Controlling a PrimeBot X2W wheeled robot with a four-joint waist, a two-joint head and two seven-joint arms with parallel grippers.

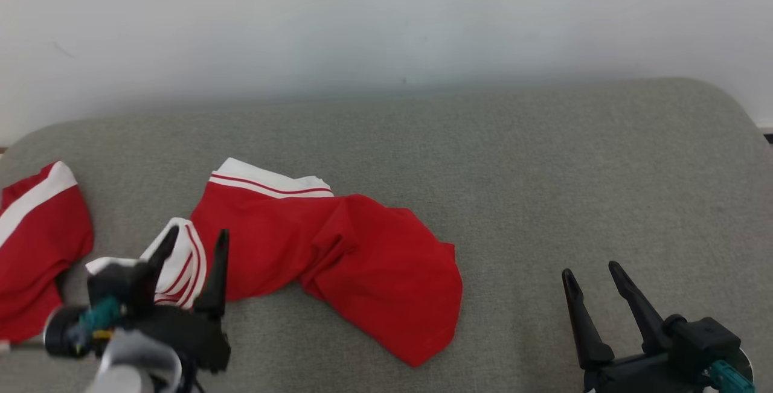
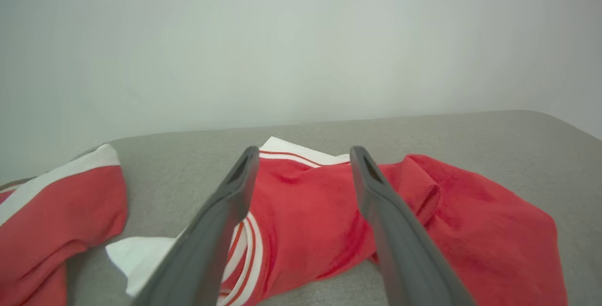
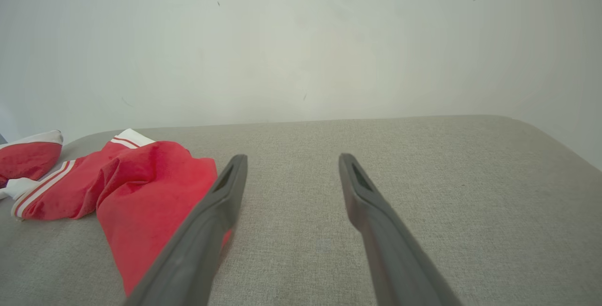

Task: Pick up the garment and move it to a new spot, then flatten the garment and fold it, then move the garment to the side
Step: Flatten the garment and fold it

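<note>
Now the left gripper (image 1: 196, 242) is hanging, fingers spread, over the white-striped edge of the crumpled red garment (image 1: 338, 254), which is lying on the grey cushion (image 1: 543, 169); the right gripper (image 1: 592, 272) is sitting spread too, well apart.

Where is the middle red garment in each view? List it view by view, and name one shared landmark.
Head view: red garment lies left of centre on the grey cushion.
Left wrist view: centre to lower right, behind the left claw.
Right wrist view: lower left, left of the right claw.
Shared landmark: its white striped band at the far edge.
</note>
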